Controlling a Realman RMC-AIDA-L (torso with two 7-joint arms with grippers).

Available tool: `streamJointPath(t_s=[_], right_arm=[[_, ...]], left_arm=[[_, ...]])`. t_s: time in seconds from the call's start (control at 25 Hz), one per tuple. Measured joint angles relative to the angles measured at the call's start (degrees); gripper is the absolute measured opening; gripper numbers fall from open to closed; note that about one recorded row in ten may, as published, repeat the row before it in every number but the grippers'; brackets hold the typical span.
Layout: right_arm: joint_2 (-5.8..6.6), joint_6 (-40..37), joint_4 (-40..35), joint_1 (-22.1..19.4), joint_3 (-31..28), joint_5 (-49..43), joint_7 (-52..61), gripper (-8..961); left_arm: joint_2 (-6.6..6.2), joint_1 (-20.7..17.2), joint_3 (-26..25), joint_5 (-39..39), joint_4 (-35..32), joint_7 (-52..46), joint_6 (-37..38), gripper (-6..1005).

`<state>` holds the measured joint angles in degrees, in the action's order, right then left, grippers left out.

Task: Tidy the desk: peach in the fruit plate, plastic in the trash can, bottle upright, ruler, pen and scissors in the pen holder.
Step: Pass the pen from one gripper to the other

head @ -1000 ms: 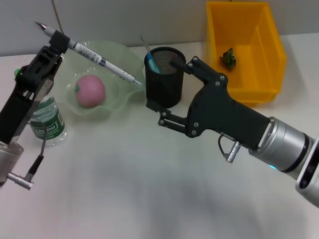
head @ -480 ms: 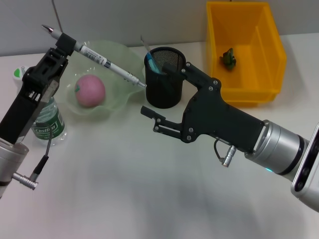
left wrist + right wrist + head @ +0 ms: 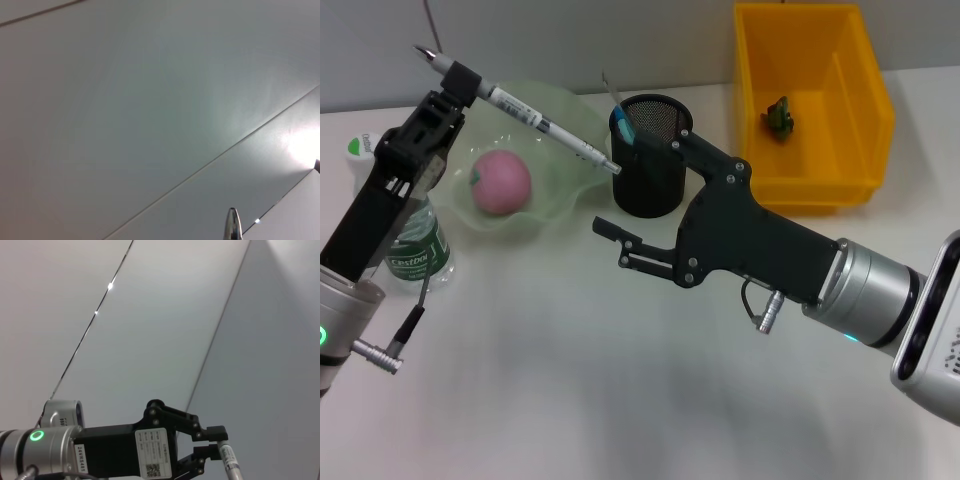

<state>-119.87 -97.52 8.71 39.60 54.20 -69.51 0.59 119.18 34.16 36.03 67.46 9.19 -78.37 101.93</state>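
Your left gripper [image 3: 458, 82]: fingers clamped on pen [image 3: 530, 118], its end near holder [image 3: 651, 155] rim. Right gripper [image 3: 632, 200]: fingers spread, in front of holder. Peach [image 3: 501, 182] in plate [image 3: 570, 115], left of holder. Bottle [image 3: 415, 240] upright left of plate.

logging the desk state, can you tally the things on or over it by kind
Containers: 3 (fruit plate, pen holder, yellow bin)
Bottle: 1 (bottle)
Fruit: 1 (peach)
Pen: 1 (pen, held by left gripper)
Green item in the bin: 1 (green item)
Blue item in the pen holder: 1 (blue item)
Total: 8
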Motion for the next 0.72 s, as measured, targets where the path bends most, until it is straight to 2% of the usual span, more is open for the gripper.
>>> streamJointPath(t_s=[0.72], right_arm=[[0.00,1.81,0.22,2.20,-1.57,-0.11,-0.16,786]], left_arm=[[-0.01,0.86,0.01,0.66,2.65,0.41,-0.11,145]])
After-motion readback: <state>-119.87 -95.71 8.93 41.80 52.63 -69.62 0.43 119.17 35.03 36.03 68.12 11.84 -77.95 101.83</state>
